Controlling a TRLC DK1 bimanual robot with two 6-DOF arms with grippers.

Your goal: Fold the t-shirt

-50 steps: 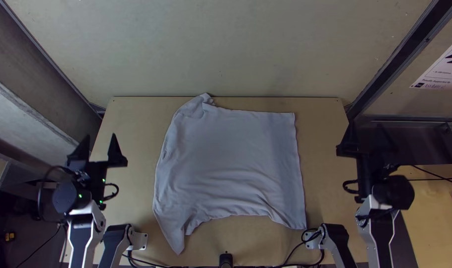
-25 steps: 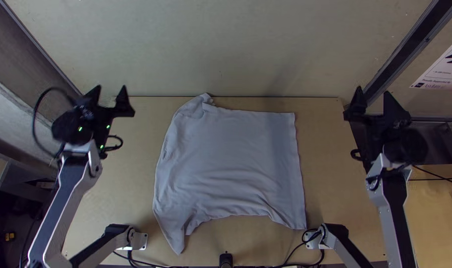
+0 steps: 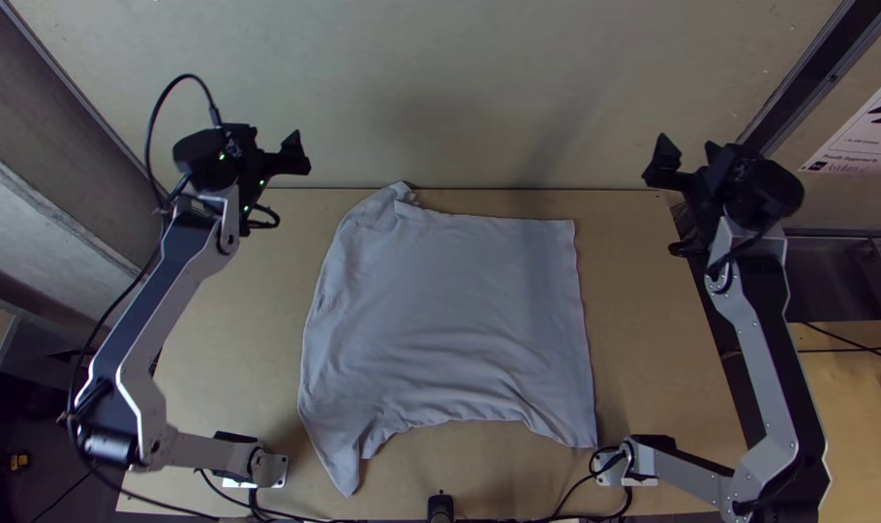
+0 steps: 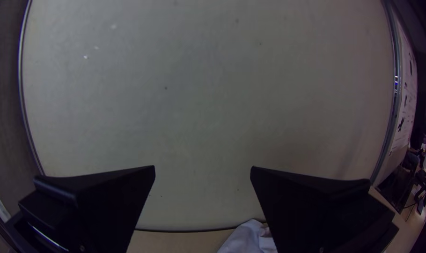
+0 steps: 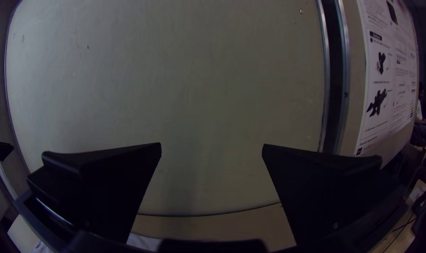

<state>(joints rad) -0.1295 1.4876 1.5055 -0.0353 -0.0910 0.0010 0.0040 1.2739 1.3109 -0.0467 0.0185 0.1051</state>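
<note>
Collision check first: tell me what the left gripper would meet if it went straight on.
The left gripper would probably meet the pale panel beyond the table; how far off is unclear.

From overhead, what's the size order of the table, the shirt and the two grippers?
1. Table
2. Shirt
3. Left gripper and right gripper: they look alike, and their nearness to the camera may differ, so I won't rank them.

1. A pale wall (image 3: 431, 87) stood behind the light wooden tabletop (image 3: 634, 291), faintly shadowed.
2. A dark metal post (image 3: 810, 73) edged it at right.
3. Beyond hung a printed sheet (image 3: 862, 140).
</note>
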